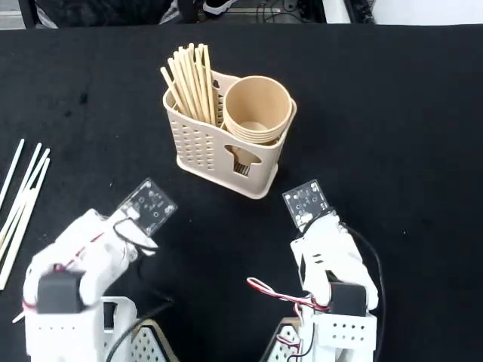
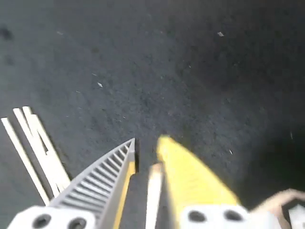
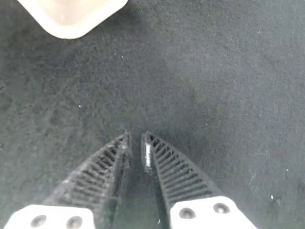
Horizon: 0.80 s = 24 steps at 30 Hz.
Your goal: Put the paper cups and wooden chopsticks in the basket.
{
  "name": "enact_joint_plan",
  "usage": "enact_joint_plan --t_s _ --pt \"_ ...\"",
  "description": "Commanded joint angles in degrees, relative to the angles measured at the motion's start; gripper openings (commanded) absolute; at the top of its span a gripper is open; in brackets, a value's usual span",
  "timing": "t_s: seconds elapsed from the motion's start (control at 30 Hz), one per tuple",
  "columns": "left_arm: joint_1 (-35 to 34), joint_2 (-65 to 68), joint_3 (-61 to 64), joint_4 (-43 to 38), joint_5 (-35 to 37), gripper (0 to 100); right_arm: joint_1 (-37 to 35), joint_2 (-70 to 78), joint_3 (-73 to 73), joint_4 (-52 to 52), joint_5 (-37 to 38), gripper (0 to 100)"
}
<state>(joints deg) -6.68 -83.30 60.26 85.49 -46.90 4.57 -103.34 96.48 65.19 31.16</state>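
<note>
A cream slotted basket stands at the table's middle back. Several wooden chopsticks stick up from its left compartment, and a stack of paper cups fills its right one. More loose chopsticks lie on the black cloth at the far left; the same loose chopsticks lie beside my left gripper, which is shut and holds nothing. My right gripper hovers low over bare cloth just in front of the basket's corner. It too is shut and holds nothing.
Black cloth covers the whole table. Both arm bases sit at the near edge with cables between them. There is open cloth to the right of the basket and between the arms.
</note>
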Motion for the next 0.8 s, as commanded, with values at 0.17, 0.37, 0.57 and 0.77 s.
enact_joint_plan --t_s 0.17,0.37,0.57,0.77 --pt "-0.66 -8.62 -2.59 -1.58 6.77 32 -0.44 -4.09 -0.40 -0.97 0.18 5.3" --pt "-0.84 6.42 -2.77 0.35 -4.40 29 -0.44 -4.09 -0.40 -0.97 0.18 5.3" --pt "-3.38 22.07 -6.55 -0.18 -17.85 28 -0.44 -4.09 -0.40 -0.97 0.18 5.3" --pt "-5.05 31.21 -4.53 -6.86 -20.04 28 -0.44 -4.09 -0.40 -0.97 0.18 5.3"
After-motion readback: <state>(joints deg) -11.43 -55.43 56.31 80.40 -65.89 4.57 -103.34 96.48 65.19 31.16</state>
